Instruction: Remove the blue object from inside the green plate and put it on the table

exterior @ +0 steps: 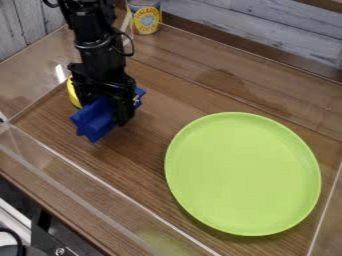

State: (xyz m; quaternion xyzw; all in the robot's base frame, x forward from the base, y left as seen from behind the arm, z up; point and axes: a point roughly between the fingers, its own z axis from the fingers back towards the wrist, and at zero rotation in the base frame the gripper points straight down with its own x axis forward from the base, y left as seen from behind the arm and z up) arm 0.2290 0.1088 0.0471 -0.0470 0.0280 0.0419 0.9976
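One large, round, lime-green plate [243, 174] lies on the brown wood-grain desk [147, 170], its surface bare. Farther back, left in the view, the deep-blue blocky object [95, 119] is on the desk, well apart from the plate. The black gripper [107, 98] is at it; whether its fingers grip, I cannot tell. The yellow banana [74, 93] is just beside.

Grey plank surface [297, 22] behind; clear wall [94, 165] along front.
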